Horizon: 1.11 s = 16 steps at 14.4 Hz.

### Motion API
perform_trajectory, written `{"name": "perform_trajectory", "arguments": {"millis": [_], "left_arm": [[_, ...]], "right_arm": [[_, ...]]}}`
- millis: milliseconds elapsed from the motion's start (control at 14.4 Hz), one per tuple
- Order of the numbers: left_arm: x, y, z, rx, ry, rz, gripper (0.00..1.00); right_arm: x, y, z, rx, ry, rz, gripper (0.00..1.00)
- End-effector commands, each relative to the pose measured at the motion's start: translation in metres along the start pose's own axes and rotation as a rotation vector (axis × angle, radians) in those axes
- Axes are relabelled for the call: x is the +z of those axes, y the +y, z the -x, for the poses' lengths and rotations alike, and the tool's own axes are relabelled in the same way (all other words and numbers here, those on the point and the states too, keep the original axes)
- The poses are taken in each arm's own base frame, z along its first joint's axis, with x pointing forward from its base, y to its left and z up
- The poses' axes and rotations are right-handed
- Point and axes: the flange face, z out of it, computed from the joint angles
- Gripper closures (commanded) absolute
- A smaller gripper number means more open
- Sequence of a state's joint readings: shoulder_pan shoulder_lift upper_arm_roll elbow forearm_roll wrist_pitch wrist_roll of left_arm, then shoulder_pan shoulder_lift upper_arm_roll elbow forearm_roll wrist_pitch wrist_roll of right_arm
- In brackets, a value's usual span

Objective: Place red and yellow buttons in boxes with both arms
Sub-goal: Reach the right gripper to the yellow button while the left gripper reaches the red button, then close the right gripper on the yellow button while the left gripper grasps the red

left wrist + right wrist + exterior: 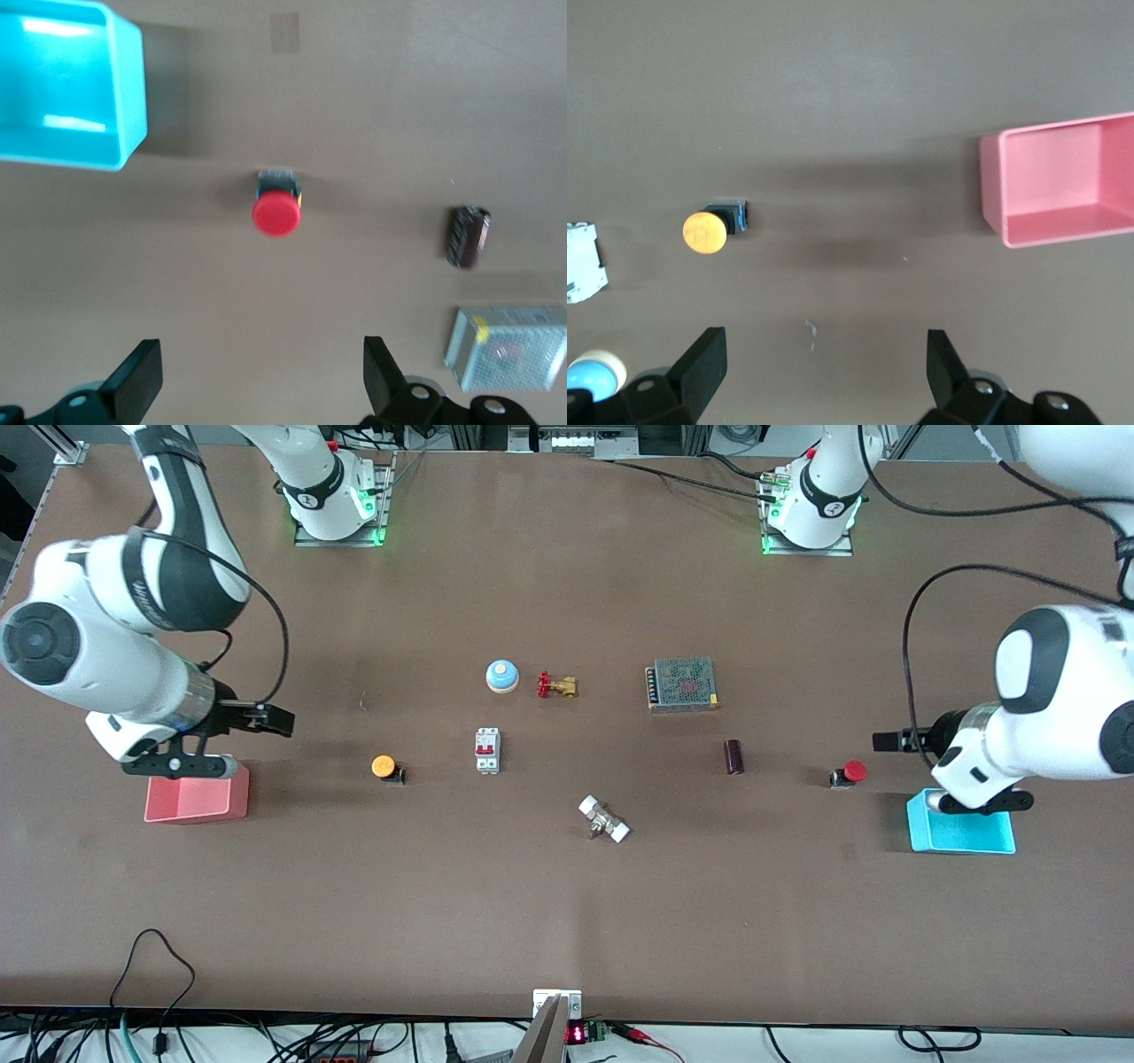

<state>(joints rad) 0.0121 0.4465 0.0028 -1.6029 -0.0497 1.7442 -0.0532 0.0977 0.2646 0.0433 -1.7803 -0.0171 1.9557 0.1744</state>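
Front view has my left end effector (pixel 886 740) spread wide over bare worktop (pixel 567 921) beside the red button (pixel 852 772), near the cyan box (pixel 964 834). My right end effector (pixel 279 720) is likewise released, above the worktop between the pink box (pixel 197 801) and the yellow button (pixel 384 767).

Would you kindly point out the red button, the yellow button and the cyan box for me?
red button (pixel 275 215), left wrist view, centre of its round red cap.
yellow button (pixel 704 233), right wrist view, centre of its round yellow-orange cap.
cyan box (pixel 966 838), front view, bare inner floor.
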Motion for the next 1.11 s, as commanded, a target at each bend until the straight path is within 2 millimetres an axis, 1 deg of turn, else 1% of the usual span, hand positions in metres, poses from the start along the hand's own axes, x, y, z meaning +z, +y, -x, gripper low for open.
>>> {"name": "perform_trajectory", "arguments": {"millis": [0, 139, 209, 348, 487, 557, 696, 835, 974, 1043], "left_arm": [[0.042, -0.001, -0.013, 0.046, 0.039, -0.019, 0.0], [0.068, -0.005, -0.028, 0.111, 0.066, -0.019, 0.0], [0.078, -0.007, -0.032, 0.112, 0.072, -0.019, 0.0], [0.096, -0.008, -0.035, 0.111, 0.069, -0.018, 0.0], [0.11, -0.008, -0.041, 0.109, 0.083, -0.014, 0.0], [0.12, -0.008, -0.04, 0.105, 0.08, -0.008, 0.0], [0.138, -0.009, -0.032, 0.1, 0.056, -0.006, 0.0], [0.139, -0.009, -0.031, 0.096, 0.054, -0.005, 0.0], [0.148, -0.009, -0.025, 0.094, 0.03, -0.004, 0.0], [0.149, -0.009, -0.023, 0.095, 0.022, -0.004, 0.0]], "right_arm": [[0.032, -0.024, 0.012, 0.051, 0.047, -0.02, 0.0], [0.056, -0.047, 0.009, 0.061, 0.044, -0.02, 0.0], [0.066, -0.06, 0.008, 0.04, 0.055, -0.027, 0.0], [0.091, -0.072, 0.003, 0.023, 0.064, -0.037, 0.0], [0.111, -0.081, 0.002, 0.008, 0.05, -0.036, 0.0], [0.12, -0.083, 0.001, 0.004, 0.047, -0.036, 0.0], [0.132, -0.094, 0.001, -0.011, 0.055, -0.04, 0.0], [0.143, -0.095, -0.003, -0.009, 0.073, -0.048, 0.0], [0.148, -0.095, -0.004, -0.012, 0.07, -0.046, 0.0], [0.15, -0.096, -0.004, -0.013, 0.072, -0.048, 0.0]]}}
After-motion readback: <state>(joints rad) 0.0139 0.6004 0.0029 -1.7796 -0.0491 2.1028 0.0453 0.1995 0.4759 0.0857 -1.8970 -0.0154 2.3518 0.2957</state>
